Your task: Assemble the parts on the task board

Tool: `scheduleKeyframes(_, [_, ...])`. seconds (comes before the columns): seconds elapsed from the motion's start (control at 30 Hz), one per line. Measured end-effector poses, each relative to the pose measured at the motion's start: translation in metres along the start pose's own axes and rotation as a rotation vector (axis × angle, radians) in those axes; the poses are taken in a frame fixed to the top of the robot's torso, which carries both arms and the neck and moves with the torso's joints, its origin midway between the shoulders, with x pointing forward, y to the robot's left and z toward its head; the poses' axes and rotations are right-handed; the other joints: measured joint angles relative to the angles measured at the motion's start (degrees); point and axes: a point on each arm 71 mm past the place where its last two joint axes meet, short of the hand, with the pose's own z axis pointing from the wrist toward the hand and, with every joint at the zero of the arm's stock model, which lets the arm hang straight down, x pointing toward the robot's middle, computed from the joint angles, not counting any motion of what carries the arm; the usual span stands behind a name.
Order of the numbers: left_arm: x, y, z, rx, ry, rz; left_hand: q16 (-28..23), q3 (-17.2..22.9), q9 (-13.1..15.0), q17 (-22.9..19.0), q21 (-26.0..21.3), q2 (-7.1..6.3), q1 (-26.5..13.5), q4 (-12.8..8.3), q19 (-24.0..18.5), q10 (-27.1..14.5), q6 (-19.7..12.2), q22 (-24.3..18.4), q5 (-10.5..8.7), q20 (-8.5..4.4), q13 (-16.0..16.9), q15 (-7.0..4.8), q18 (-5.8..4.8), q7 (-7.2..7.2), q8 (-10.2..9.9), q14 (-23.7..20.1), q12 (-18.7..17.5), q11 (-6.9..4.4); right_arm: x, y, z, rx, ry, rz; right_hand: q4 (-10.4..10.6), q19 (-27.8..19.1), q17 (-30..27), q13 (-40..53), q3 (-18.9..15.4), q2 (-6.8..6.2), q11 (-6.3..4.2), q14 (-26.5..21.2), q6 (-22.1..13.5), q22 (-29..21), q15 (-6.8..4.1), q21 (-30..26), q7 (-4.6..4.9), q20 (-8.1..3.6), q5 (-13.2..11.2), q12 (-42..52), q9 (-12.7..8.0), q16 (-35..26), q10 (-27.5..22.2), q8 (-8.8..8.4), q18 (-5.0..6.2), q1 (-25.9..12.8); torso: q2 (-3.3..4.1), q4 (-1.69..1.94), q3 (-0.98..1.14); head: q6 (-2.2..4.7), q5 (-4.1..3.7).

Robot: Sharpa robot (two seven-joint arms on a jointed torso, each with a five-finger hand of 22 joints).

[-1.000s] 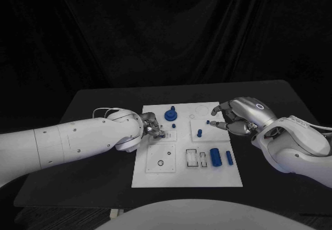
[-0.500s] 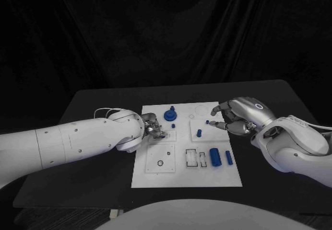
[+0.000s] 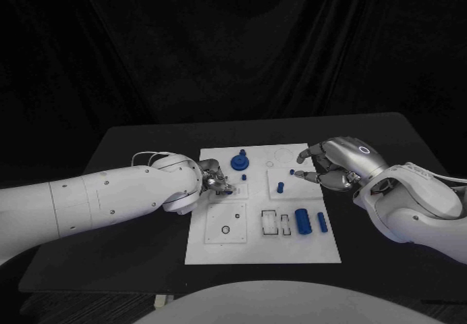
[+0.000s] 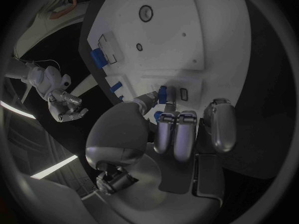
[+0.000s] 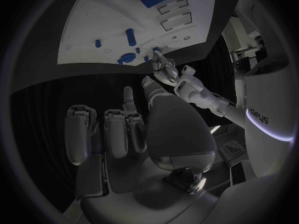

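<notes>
1. Head view: I take the task board (image 3: 262, 250) on the bench (image 3: 127, 263) as my landmark. My left hand (image 3: 216, 181) sits at the board's left edge, partway up it, over a small raised block there.
2. In the left wrist view that left hand (image 4: 163, 127) pinches a small blue part (image 4: 162, 94) between thumb and fingertip, well above the board's surface beside a small slot; I judge it is yet to be seated.
3. My right hand (image 3: 334, 164) hovers at the board's right edge with its fingers curled and apart; I see nothing in it, so I read it as released.
4. A short blue peg (image 3: 279, 186) stands on the board just inward of the right hand, so that hand is the nearer one.
5. Two blue cylinders (image 3: 304, 221) lie near the board's front right, long axes running front to back.
</notes>
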Motion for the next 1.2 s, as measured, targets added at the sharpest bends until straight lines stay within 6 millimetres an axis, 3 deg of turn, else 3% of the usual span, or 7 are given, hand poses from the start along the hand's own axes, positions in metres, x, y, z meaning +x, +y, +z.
scheduleKeyframes(0.17, [0.0009,0.0012,0.0000,-0.003,0.007,0.002,0.00,-1.69,0.29,0.00,-0.20,-0.20,-1.15,1.38,0.00,0.00,0.48,0.00,-0.04,0.00,0.00,0.00,0.00,0.06,0.05,0.00,0.00,0.00,0.0010,-0.0003,-0.0003,0.001,0.004,0.000,0.00,0.00,0.00,0.00,0.00,0.00,0.00,0.00,0.00,-0.01,0.00,0.00,0.00,0.00,0.00,0.00,0.00,0.00,0.00,0.00,0.00,0.00,-0.01,0.03,-0.01,0.00,0.15])
scheduleKeyframes(0.33, [0.0025,0.0029,0.0001,-0.005,0.016,0.005,0.00,-4.34,2.20,0.00,-0.68,0.75,-3.45,4.03,0.00,0.00,0.54,0.00,-0.04,0.00,0.00,0.00,0.00,0.00,1.81,0.00,0.00,0.00,0.0014,-0.0005,-0.0002,0.002,0.006,0.000,0.00,0.00,0.00,0.00,0.00,0.00,0.00,0.00,0.00,-0.01,0.00,0.00,0.00,0.00,-0.01,0.00,0.00,0.00,0.00,0.00,0.00,0.00,-0.02,0.03,-0.01,0.00,0.26])
scheduleKeyframes(0.43, [0.0030,0.0032,0.0002,-0.003,0.021,0.007,0.00,-5.01,3.92,0.00,-1.23,1.37,-4.06,5.37,-0.60,0.00,0.06,0.00,1.30,-0.04,0.00,0.00,0.10,0.20,2.70,0.00,-0.43,0.00,0.0016,-0.0006,-0.0001,0.002,0.007,-0.001,0.00,0.00,0.00,0.00,0.00,0.00,0.00,0.00,0.00,-0.01,0.00,0.00,0.00,0.00,-0.01,0.00,0.00,0.00,0.00,0.00,0.00,0.00,-0.03,0.03,-0.01,0.00,0.26])
scheduleKeyframes(0.5, [0.0030,0.0033,0.0004,-0.001,0.024,0.008,0.00,-5.01,4.42,0.00,-1.28,1.48,-3.94,5.37,-0.60,0.00,-0.22,0.00,1.87,-0.04,0.00,0.00,0.93,0.11,2.91,0.00,-0.43,0.00,0.0018,-0.0006,0.0000,0.002,0.007,-0.001,0.00,0.00,0.00,0.00,0.00,0.00,0.00,0.00,0.00,-0.01,0.00,0.00,0.00,0.00,-0.01,0.00,0.00,0.00,0.00,0.00,0.00,0.00,-0.03,0.02,-0.01,0.00,0.26])
scheduleKeyframes(1.03, [0.0029,0.0036,0.0015,0.021,0.040,-0.012,0.00,-5.81,6.04,0.00,-2.10,2.07,-3.84,6.63,-1.23,0.00,-1.54,0.00,2.36,0.17,0.00,0.00,0.93,0.43,3.46,0.00,-0.66,0.00,0.0040,-0.0012,0.0007,0.003,0.014,-0.002,0.00,0.00,0.00,0.00,0.00,0.00,0.00,0.00,0.40,-0.02,0.00,0.00,0.00,0.00,-0.01,0.00,0.00,0.00,0.00,0.00,0.00,0.00,-0.03,-0.01,0.02,0.00,0.17])
scheduleKeyframes(1.2, [0.0032,0.0022,0.0015,0.041,0.042,-0.017,0.00,-5.81,6.66,-0.01,-2.40,2.07,-3.84,6.63,-1.45,0.00,-1.96,0.00,3.75,0.39,0.00,0.00,0.92,0.42,3.68,0.00,-0.88,0.00,0.0060,-0.0008,0.0002,0.003,0.021,-0.001,0.10,0.00,0.00,0.00,0.10,-0.22,0.00,0.00,0.40,-0.02,0.00,0.00,0.00,0.00,-0.01,0.00,-0.01,0.00,0.00,0.00,0.00,0.22,-0.02,-0.03,0.02,0.00,0.16])
